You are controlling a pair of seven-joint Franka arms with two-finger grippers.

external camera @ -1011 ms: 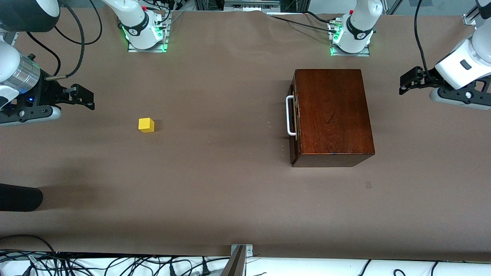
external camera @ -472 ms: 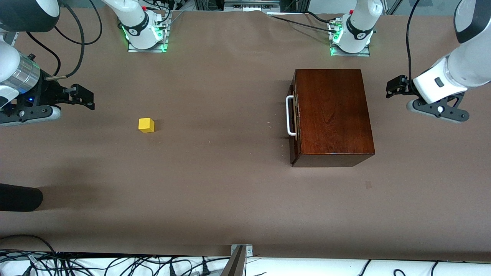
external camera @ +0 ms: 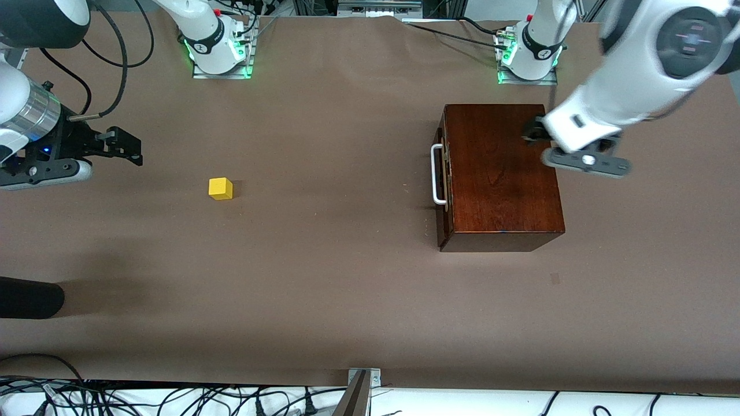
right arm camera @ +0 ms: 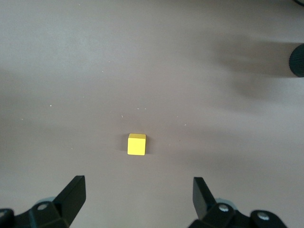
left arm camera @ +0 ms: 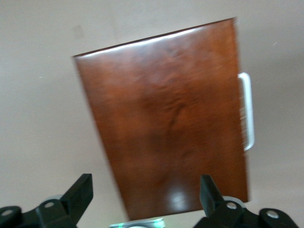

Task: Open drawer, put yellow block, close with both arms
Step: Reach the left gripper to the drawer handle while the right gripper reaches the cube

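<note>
1. Left hand (external camera: 535, 134): I see it over the box (external camera: 500, 173), fingers apart, empty.
2. Right hand (external camera: 130, 151): waits at its desk (external camera: 347, 289) end, fingers apart, empty.
3. Drawer (external camera: 442, 173) shut; yellow block (external camera: 220, 188) on desk nr right hand.

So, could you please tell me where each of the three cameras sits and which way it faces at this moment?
Front view: high across the table, facing both green-lit bases; shows the small bright-yellow cube, the glossy reddish-brown wooden box, the waiting right gripper and the left gripper over the box.
Left wrist view: looks down past the open left gripper onto the box and its white bar handle.
Right wrist view: looks past the open right gripper at the cube.
Shared: front and left wrist both show the box; front and right wrist, the cube.
</note>
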